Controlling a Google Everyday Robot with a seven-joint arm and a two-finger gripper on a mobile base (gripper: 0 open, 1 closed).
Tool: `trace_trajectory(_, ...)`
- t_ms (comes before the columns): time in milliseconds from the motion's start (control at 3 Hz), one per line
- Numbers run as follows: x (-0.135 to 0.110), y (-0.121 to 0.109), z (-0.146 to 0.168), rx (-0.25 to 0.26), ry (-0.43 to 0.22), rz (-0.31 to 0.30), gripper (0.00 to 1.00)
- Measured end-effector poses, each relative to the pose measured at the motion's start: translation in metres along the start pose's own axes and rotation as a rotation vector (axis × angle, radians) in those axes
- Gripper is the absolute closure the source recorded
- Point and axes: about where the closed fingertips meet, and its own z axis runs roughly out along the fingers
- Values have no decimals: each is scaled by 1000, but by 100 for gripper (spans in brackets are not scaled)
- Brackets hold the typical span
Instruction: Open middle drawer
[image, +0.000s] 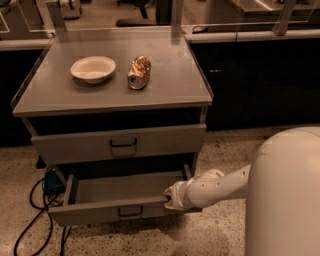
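The middle drawer (95, 212) is the lower grey drawer in the camera view, with a small black bracket handle (131, 211) at the centre of its front. It stands pulled out, and its bare grey inside (125, 190) shows. My gripper (170, 198) is at the end of the white arm (215, 187). It sits on the top edge of the drawer's front panel, right of the handle. The taller drawer (120, 143) above it is closed.
A white bowl (93, 68) and a crushed can (139, 72) lie on the cabinet top (165, 80). Black cables (35, 210) and a blue box (52, 180) lie on the floor at the left. My white body (285, 195) fills the lower right. Dark counters stand behind.
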Motion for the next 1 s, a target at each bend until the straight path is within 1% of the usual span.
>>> trace_trajectory(333, 3, 29, -4, -2, -21, 23, 100)
trace_trajectory(667, 2, 28, -6, -2, -21, 23, 100)
trace_trajectory(1000, 5, 65, -10, -7, -48, 48, 100)
